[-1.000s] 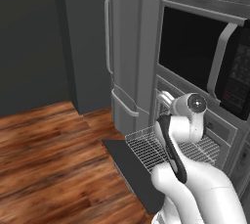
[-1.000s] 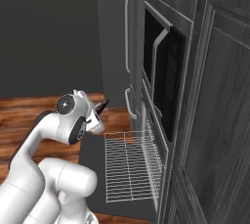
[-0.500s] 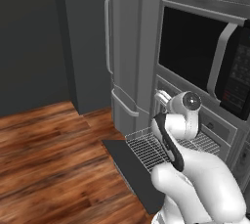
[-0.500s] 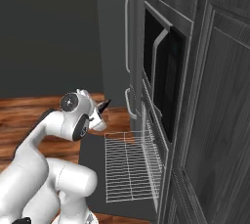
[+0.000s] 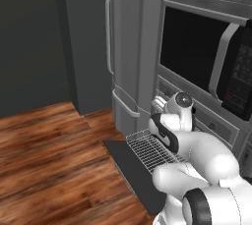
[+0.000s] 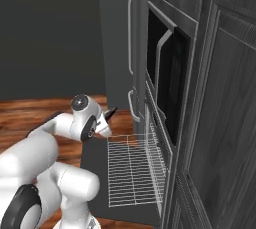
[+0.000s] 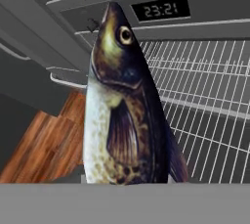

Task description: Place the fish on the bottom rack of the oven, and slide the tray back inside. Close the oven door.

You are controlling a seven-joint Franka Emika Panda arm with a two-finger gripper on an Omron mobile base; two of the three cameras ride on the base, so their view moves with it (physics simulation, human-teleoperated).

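Fish (image 7: 122,105) is pinched in the hand (image 6: 107,115), head pointing away, carried above the near corner of the bottom rack (image 6: 132,168). Rack is pulled out over the lowered oven door (image 5: 133,170), likely so the fish can be set down from above.

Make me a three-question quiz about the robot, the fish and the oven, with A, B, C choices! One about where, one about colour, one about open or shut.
1. Where is the fish?
A. in the gripper, above the pulled-out rack
B. lying on the wooden floor
C. deep inside the oven

2. What colour is the floor?
A. white
B. brown wood
C. green

3. The oven door is
A. shut
B. missing
C. folded down open

Answers:
1 A, the hand view has the fish upright over the wire grid.
2 B, brown planks show.
3 C, the dark panel lies flat under the rack.
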